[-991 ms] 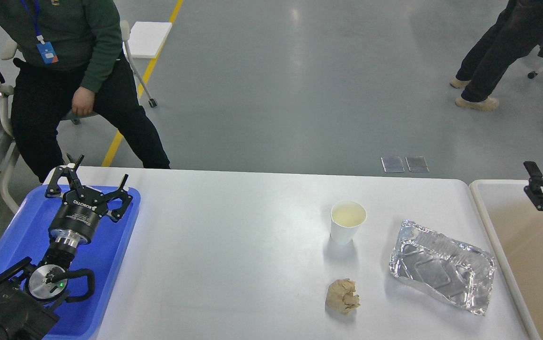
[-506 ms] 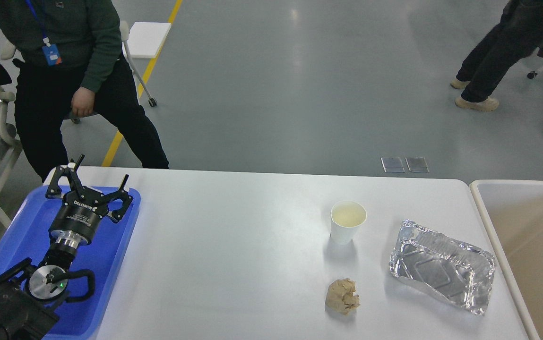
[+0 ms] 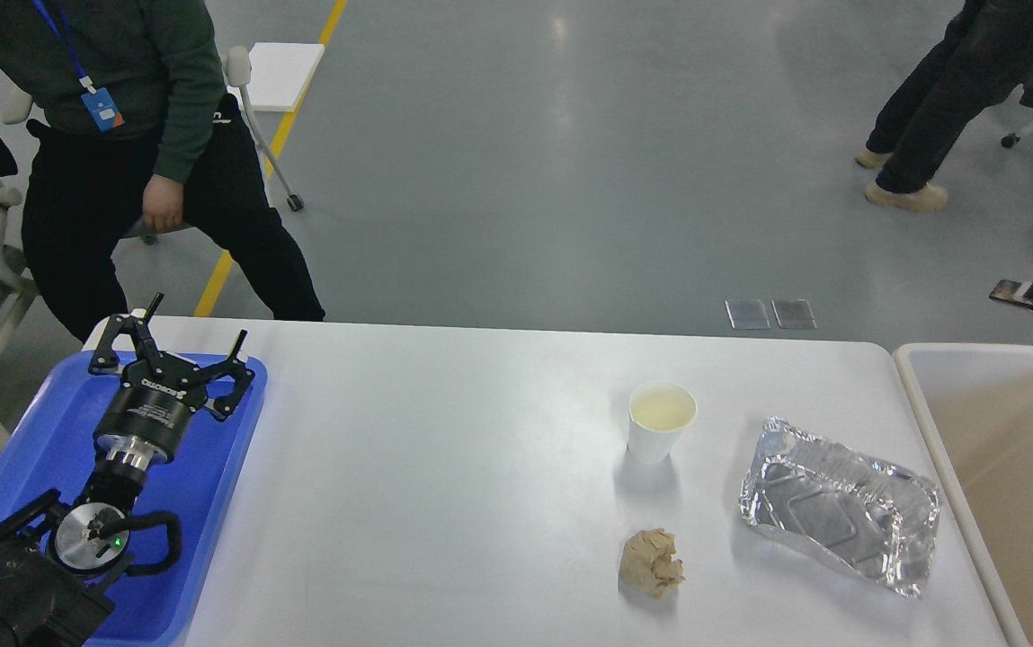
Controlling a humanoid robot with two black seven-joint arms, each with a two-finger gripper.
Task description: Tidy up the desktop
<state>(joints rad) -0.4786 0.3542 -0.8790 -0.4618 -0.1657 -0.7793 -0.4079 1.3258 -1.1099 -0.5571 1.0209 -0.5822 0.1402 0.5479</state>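
On the desktop (image 3: 444,467) you have a paper cup (image 3: 661,421), a crumpled paper ball (image 3: 652,562) and a foil tray (image 3: 840,505) left to clear. Your left gripper (image 3: 176,345) hangs spread and empty over the blue tray (image 3: 40,431); your right gripper's state cannot be told.

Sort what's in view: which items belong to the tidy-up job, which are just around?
Job:
- large white rectangular desktop
- white paper cup
- crumpled brown paper ball
- crinkled silver foil tray
- blue plastic tray
- beige bin with cream rim

Around:
- seated person in green sweater
- standing person's legs
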